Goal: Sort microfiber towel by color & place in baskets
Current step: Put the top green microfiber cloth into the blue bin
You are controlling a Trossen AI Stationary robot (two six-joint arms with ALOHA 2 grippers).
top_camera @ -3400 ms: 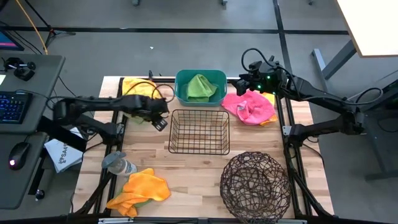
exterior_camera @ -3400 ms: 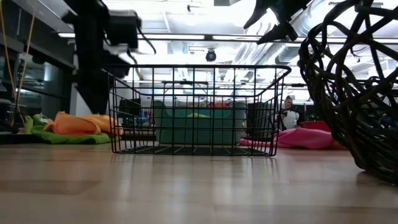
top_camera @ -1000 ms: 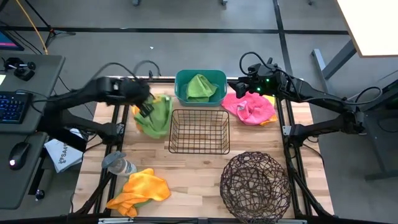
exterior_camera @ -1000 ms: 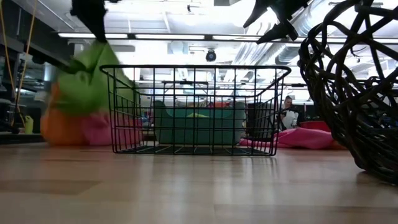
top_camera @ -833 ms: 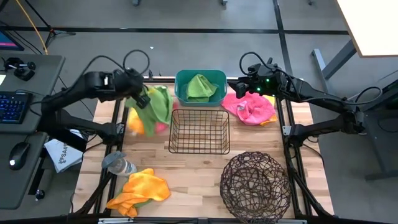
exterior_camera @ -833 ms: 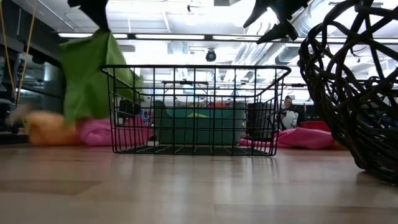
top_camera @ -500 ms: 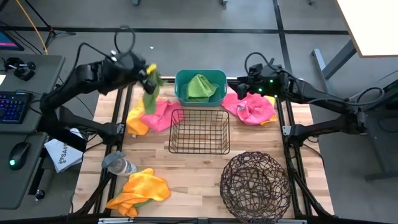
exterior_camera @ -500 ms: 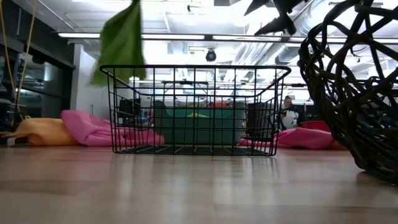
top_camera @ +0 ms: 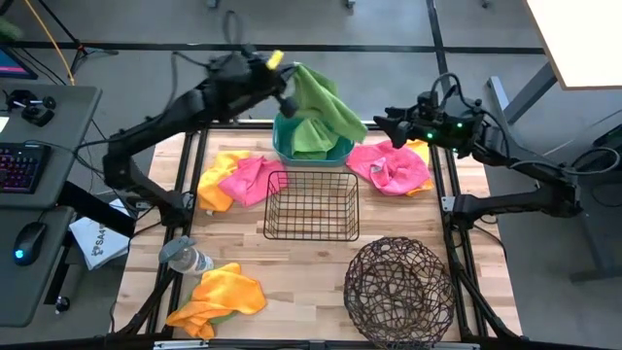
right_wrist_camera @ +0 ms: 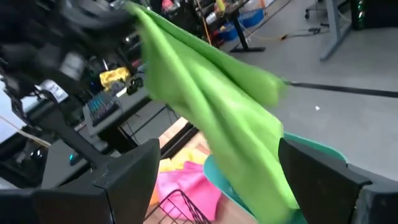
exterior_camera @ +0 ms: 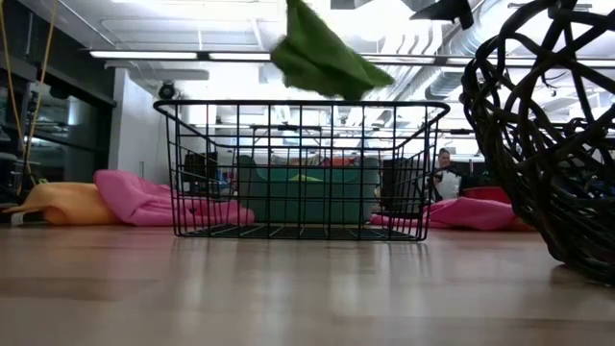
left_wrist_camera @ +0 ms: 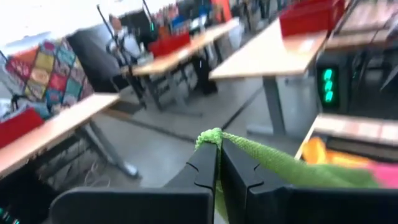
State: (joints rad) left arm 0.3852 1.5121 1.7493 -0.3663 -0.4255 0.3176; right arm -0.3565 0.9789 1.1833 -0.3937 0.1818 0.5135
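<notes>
My left gripper [top_camera: 288, 86] is raised above the table's far edge, shut on a green towel [top_camera: 319, 105]. The towel swings out over the teal tub [top_camera: 282, 146], which holds another green towel [top_camera: 309, 146]. In the low view the held towel [exterior_camera: 322, 56] flies above the black wire basket [exterior_camera: 303, 168]. My right gripper [top_camera: 384, 121] hovers open, holding nothing, over a pink towel pile [top_camera: 391, 167] at the far right. The right wrist view shows the green towel [right_wrist_camera: 211, 93] ahead of its spread fingers [right_wrist_camera: 134, 171]. My left gripper pinches a bunched fold of the green towel [left_wrist_camera: 211, 134] between its two fingers, only a small tuft showing past their ends. The towel is lifted clear of the table and trails sideways from the fingers, spread out over the teal tub.
A pink towel [top_camera: 249, 178] and a yellow-orange one [top_camera: 212, 188] lie left of the black wire basket [top_camera: 311, 206]. The round brown wire basket [top_camera: 398, 289] stands near right. An orange towel pile [top_camera: 219, 297] and a bottle [top_camera: 185, 257] lie near left.
My left gripper has carried the green towel up off the far-left pile and toward the table's right, toward the teal tub. The towel is lifted clear and swings out; the pink and orange towels beneath stay on the table. My right gripper has risen a little.
</notes>
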